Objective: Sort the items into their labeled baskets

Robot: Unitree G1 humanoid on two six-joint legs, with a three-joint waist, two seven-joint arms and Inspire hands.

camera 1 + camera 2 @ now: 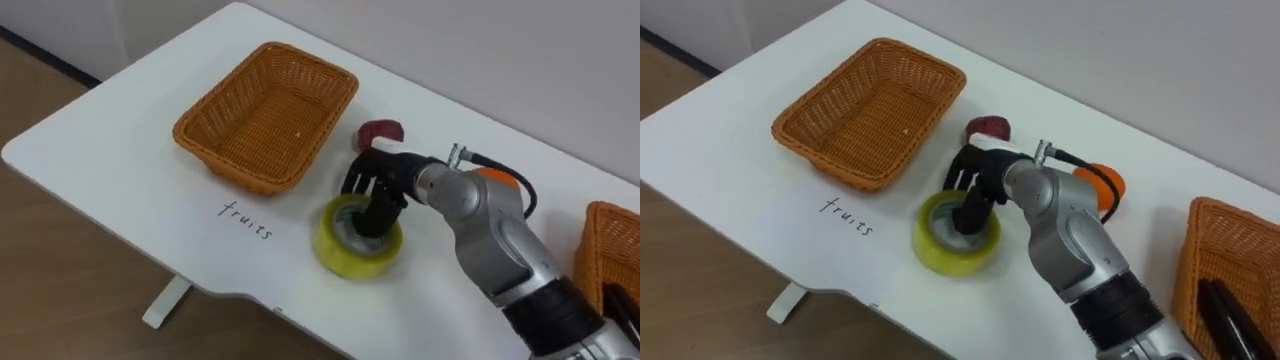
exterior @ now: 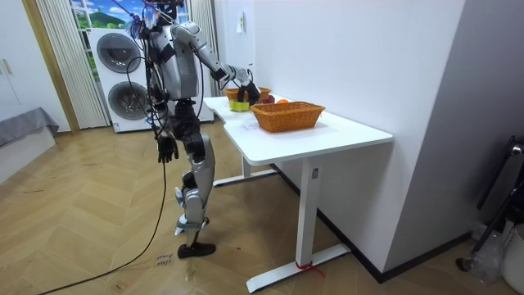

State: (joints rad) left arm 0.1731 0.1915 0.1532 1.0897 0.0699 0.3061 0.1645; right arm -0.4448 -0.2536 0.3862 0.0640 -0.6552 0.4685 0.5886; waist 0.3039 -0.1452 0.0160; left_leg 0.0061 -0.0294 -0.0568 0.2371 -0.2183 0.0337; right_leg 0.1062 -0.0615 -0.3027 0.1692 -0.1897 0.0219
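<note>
Reaching across the white table point(image 1: 730, 190), the right hand point(image 1: 978, 182) has its fingers down in the core of one tape roll point(image 1: 940, 250), a fat, glossy yellow ring lying flat near the front edge; the tips are hidden, so I cannot tell whether it is gripped. Fruit, two: one dark red fruit point(image 1: 988, 128) just behind the hand, one orange fruit point(image 1: 1110, 180) behind the forearm. Baskets, two: the wicker basket point(image 1: 830, 160) above the handwritten label point(image 1: 847, 215) and the right basket point(image 1: 1215, 215), which holds one dark item point(image 1: 1230, 310); the left hand point(image 2: 166, 149) hangs at the robot's side, open.
</note>
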